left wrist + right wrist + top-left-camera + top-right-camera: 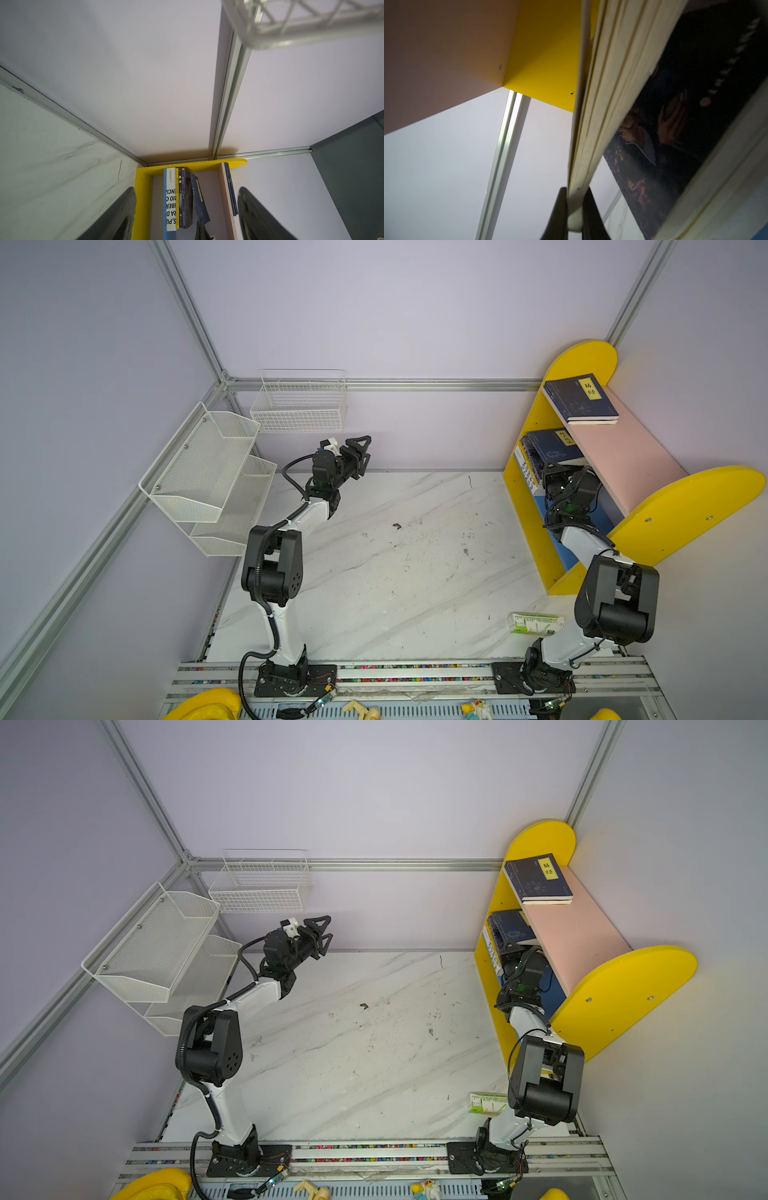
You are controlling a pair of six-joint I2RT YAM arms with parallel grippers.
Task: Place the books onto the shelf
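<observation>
Clearance is tightest inside the shelf (685,506), where the right gripper (575,189) reaches into the lower bay between the blue lower board (564,558) and the pink upper board (623,456). Its fingers are pinched together on the cream page edge of the tilted navy book (200,199).

That book tops a flat stack pushed up to the far side panel (582,360). The white book (171,199) lies lowest, on the blue board. A yellow-spined book (177,197) and dark books (186,199) lie above it. The tilted book's far end rests on the stack. Its gripped near end is lifted toward the underside of the pink board, with a gap showing between them. The right arm occupies the near half of the bay.

A flat navy book (579,400) lies on the pink board at its far end, and open board runs from it to the near panel.

The left gripper (365,452) hangs raised over the far left of the table (395,572), just in front of the wire basket (299,406). Its jaws are apart and hold nothing. It is well apart from the shelf, with broad open tabletop between the arms. A green-and-white box (536,622) lies near the shelf's near corner, beside the right arm.
</observation>
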